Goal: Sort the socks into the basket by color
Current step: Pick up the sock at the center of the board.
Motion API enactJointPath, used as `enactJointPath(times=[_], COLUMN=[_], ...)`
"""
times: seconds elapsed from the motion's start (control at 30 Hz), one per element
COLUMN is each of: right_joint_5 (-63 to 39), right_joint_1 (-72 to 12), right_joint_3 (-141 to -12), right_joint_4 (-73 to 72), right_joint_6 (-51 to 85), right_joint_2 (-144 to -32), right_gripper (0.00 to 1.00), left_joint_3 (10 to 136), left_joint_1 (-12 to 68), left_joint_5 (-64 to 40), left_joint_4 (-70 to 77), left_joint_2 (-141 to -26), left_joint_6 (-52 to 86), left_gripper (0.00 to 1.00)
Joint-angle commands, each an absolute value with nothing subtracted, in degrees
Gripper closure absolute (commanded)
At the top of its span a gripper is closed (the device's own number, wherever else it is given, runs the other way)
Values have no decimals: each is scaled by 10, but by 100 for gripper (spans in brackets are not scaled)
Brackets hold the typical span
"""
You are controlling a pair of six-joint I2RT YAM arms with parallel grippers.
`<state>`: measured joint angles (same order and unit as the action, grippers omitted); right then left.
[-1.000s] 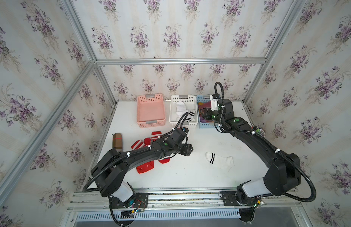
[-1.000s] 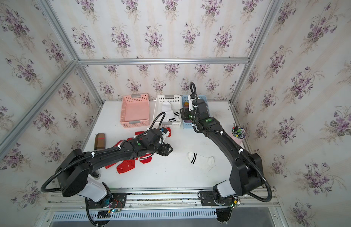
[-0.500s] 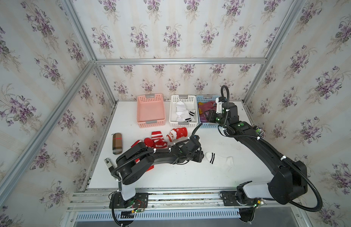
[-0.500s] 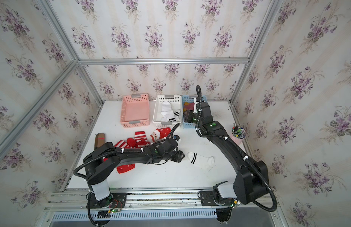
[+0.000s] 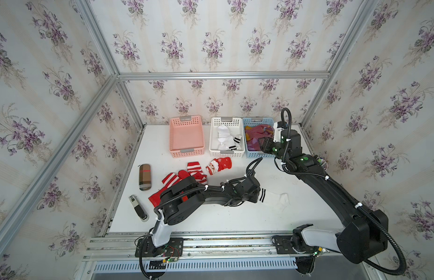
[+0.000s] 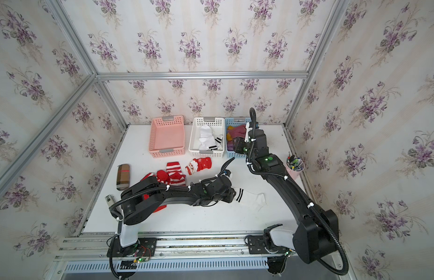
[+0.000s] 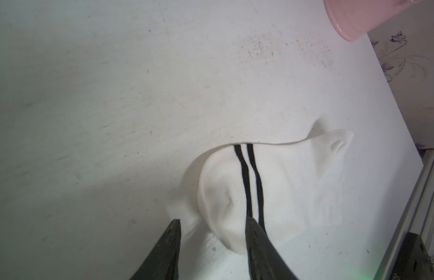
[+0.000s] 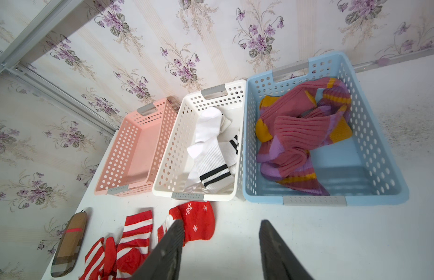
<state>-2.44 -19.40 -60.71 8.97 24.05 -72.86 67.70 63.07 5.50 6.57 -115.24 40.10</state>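
A white sock with two black bands point(image 5: 274, 200) point(image 7: 284, 189) lies on the table, right of the middle. My left gripper point(image 5: 256, 197) point(image 7: 213, 220) is low at its cuff, open, with the cuff on the table just ahead of the fingertips. My right gripper point(image 5: 262, 145) point(image 8: 221, 221) hangs open and empty above the table, just in front of the blue basket point(image 8: 314, 200), which holds maroon-purple socks point(image 8: 298, 131). The white basket point(image 8: 187, 196) holds white socks point(image 8: 211, 155). The pink basket point(image 8: 119, 190) is empty. Red socks point(image 5: 195, 169) and a Santa-face sock point(image 5: 219, 164) lie left of centre.
A brown plaid case point(image 5: 145, 177) and a small black-and-white device point(image 5: 138, 208) lie near the table's left edge. A pink cup of pens point(image 6: 295, 166) stands at the right edge. My left arm lies across the red socks nearest the front.
My left arm has swung right, from the red socks to the white sock, and its jaws are open at the cuff. My right gripper has drawn back from over the blue basket.
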Motion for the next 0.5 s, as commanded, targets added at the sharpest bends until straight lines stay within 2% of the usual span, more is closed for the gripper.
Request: enactJointPath(times=[0.0,0.07,0.2,0.47], right_joint_5=[-20,-20,-20,-21], right_joint_1=[-189,-187,-181,-175], right_joint_3=[-601,-597,-592,-582], right_joint_4=[79,79,81,83], right_joint_6=[248,248,247,247], right_joint_2=[-717,-712,-703,-695], right_gripper=[48,48,48,48], left_joint_3=[689,693,700,715], left_joint_1=[634,635,635,635], left_joint_5=[78,79,81,87], left_joint_4=[60,58,56,30], left_joint_2=[-1162,-1168,-1177,-1177], left_joint_6=[404,403,404,394], left_gripper=[61,62,73,86])
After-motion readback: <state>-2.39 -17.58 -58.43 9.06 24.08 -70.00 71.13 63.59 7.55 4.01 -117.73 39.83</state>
